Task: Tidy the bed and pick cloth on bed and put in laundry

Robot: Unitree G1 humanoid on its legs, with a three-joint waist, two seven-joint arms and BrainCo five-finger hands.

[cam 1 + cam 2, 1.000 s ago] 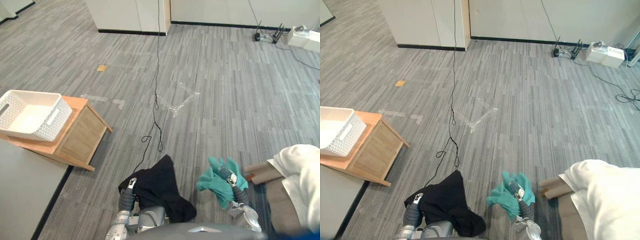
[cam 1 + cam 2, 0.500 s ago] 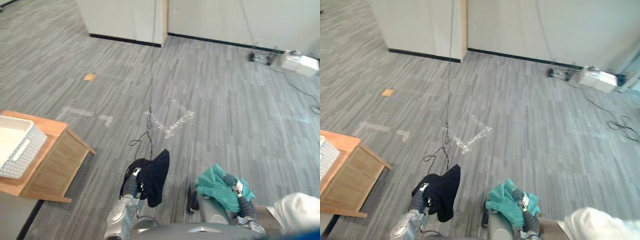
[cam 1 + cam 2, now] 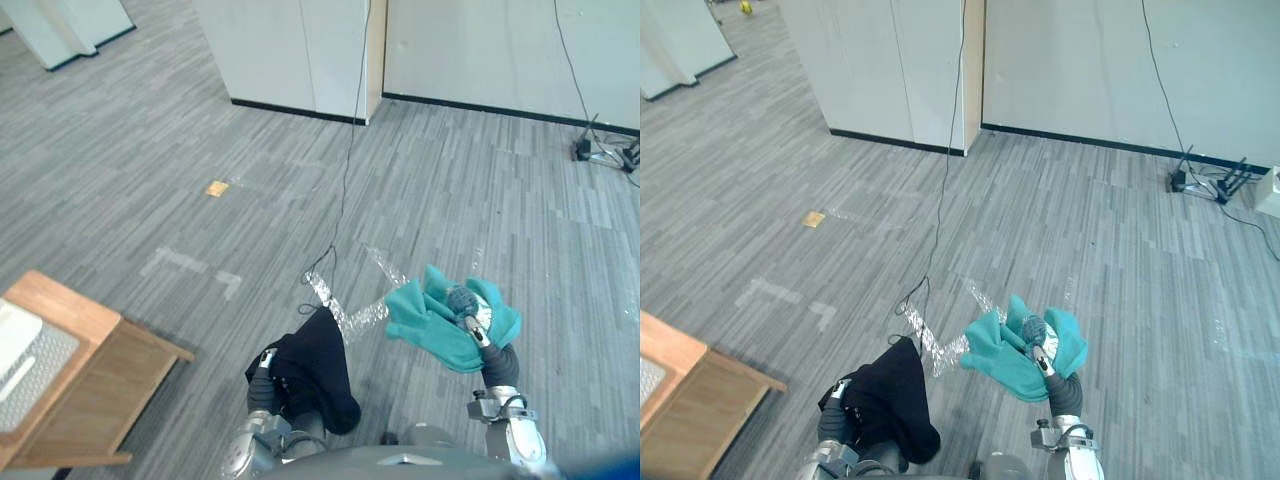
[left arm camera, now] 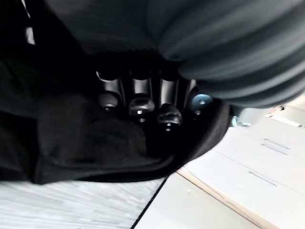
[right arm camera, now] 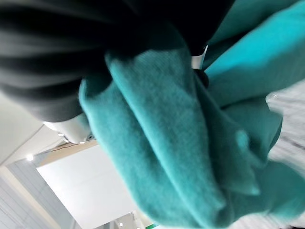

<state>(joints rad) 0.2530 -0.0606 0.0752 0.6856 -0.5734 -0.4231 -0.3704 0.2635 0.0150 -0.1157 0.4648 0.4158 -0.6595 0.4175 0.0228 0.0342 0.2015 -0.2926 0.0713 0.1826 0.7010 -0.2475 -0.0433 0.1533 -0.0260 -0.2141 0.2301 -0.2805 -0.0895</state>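
Soft teal cloth [image 3: 437,322], bunched in fleecy folds, drapes over the raised right hand [image 3: 479,328] (its grip is buried; cannot tell). Limp black cloth [image 3: 322,366] hangs from the left hand [image 3: 264,366], fingers [image 4: 138,106] curled into it, above grey striped carpet [image 3: 150,180].

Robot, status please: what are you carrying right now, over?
Left hand shut on black cloth. Teal cloth bunched over raised right hand. White basket on wooden table, off to the left.
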